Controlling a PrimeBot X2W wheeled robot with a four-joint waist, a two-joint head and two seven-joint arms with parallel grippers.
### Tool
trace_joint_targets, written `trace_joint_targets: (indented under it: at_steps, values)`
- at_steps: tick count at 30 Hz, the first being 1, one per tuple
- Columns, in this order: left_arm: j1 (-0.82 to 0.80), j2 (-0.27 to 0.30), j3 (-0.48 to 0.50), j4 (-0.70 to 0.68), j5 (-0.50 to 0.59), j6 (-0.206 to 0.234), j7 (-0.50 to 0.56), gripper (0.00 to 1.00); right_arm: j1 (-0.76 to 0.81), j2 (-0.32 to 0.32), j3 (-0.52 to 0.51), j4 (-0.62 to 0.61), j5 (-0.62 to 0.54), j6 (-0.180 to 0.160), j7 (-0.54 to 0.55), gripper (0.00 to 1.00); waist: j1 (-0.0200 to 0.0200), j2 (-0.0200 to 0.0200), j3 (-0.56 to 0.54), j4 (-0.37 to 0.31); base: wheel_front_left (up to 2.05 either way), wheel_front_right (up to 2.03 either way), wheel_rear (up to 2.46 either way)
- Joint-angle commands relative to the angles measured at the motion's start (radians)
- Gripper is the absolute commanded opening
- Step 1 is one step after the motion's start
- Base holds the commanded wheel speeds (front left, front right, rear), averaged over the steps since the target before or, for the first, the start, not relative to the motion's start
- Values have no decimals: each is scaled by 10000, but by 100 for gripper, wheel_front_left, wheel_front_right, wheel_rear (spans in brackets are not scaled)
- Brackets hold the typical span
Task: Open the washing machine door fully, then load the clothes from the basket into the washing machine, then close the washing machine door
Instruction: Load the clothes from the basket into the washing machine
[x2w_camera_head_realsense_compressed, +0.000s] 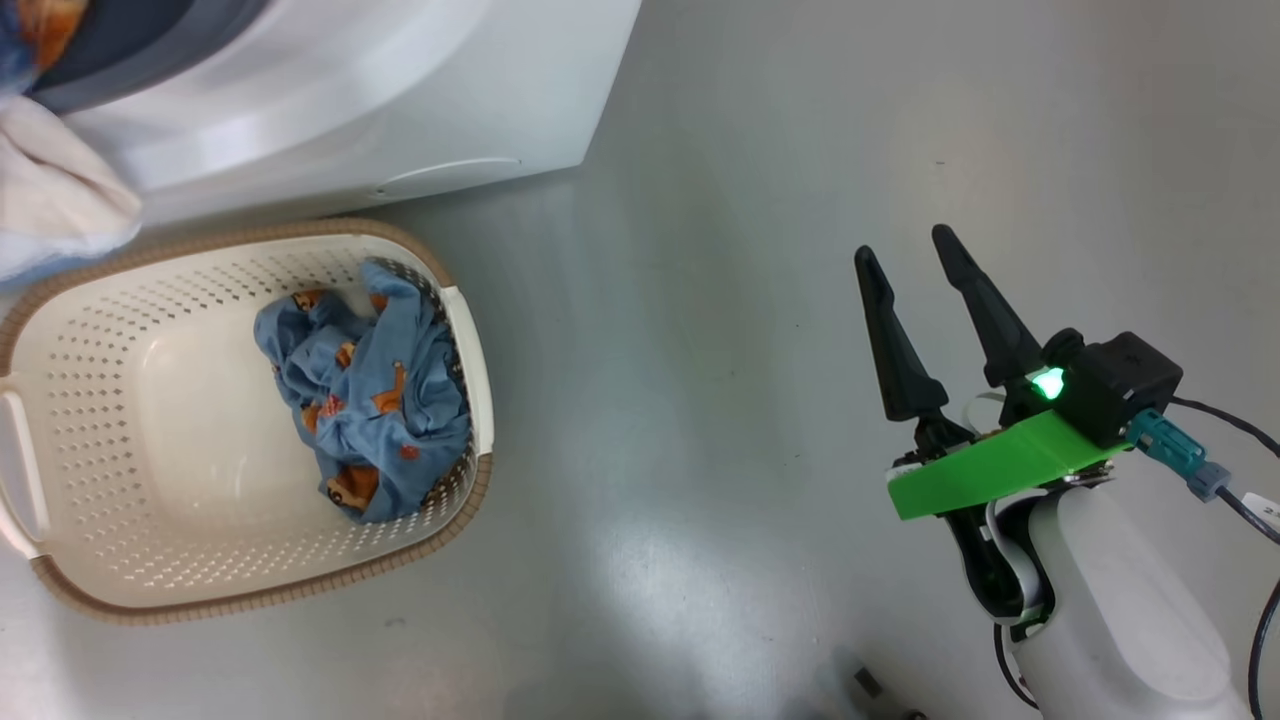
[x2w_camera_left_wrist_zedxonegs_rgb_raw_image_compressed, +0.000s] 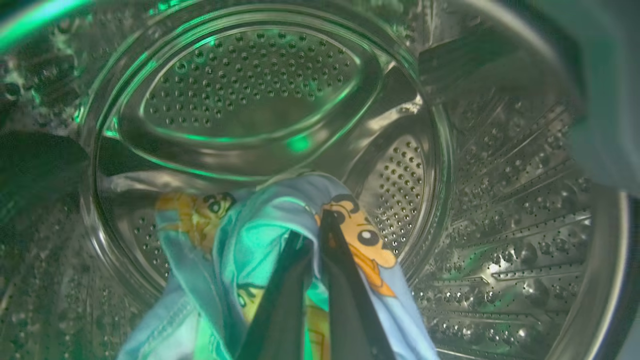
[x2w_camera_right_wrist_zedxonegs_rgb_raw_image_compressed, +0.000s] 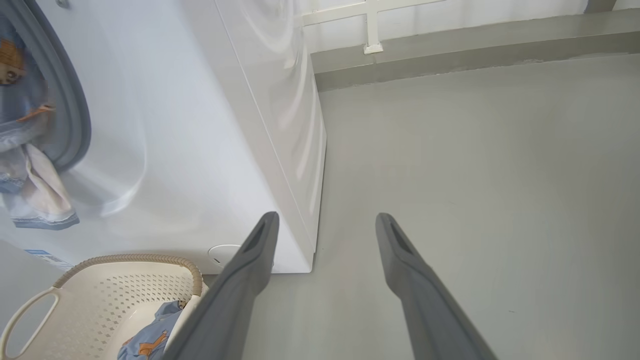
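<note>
My left gripper (x2w_camera_left_wrist_zedxonegs_rgb_raw_image_compressed: 312, 225) is inside the steel drum (x2w_camera_left_wrist_zedxonegs_rgb_raw_image_compressed: 250, 85) of the washing machine (x2w_camera_head_realsense_compressed: 400, 90), shut on a light blue garment (x2w_camera_left_wrist_zedxonegs_rgb_raw_image_compressed: 250, 225) printed with orange figures. Part of a garment (x2w_camera_right_wrist_zedxonegs_rgb_raw_image_compressed: 35, 190) hangs pale over the grey gasket (x2w_camera_right_wrist_zedxonegs_rgb_raw_image_compressed: 75, 115) at the machine's opening. More clothes (x2w_camera_head_realsense_compressed: 380, 400) lie bunched at the right end of the basket (x2w_camera_head_realsense_compressed: 150, 420), which stands on the floor in front of the machine. My right gripper (x2w_camera_head_realsense_compressed: 905, 245) stands open and holds nothing, over bare floor well to the right of the basket. The washing machine door is out of view.
Grey floor (x2w_camera_head_realsense_compressed: 700, 300) spreads to the right of the machine and basket. In the right wrist view a low ledge (x2w_camera_right_wrist_zedxonegs_rgb_raw_image_compressed: 450, 55) runs along the wall behind the machine. A small dark object (x2w_camera_head_realsense_compressed: 868, 683) lies on the floor near my base.
</note>
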Motion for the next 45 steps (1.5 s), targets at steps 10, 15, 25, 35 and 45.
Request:
trace_joint_targets:
  at_steps: [10,15,25,35,45]
  values:
    - [691,62,458,1232,721,-219,-61,80,39,108,326,-179,-117,44,-80,100,0,0,-48,48,0,0,0]
    - [374,-11,36,2379,689,-260,-62,100,68,66,341,-153,-111,44,-80,100,0,0,-153,100,0,0,0]
    - [370,-218,-1429,3432,-476,-268,47,100,119,-51,311,-111,-112,44,-80,100,0,0,-492,286,0,0,0]
    - [1988,-313,-831,1626,-1276,-269,-59,100,188,-249,183,-91,-102,44,-80,100,0,0,-1089,520,0,0,0]
    - [4571,-953,668,-294,-577,-270,-61,100,487,-524,-71,-100,-74,44,-80,100,0,0,-1939,767,0,0,0]
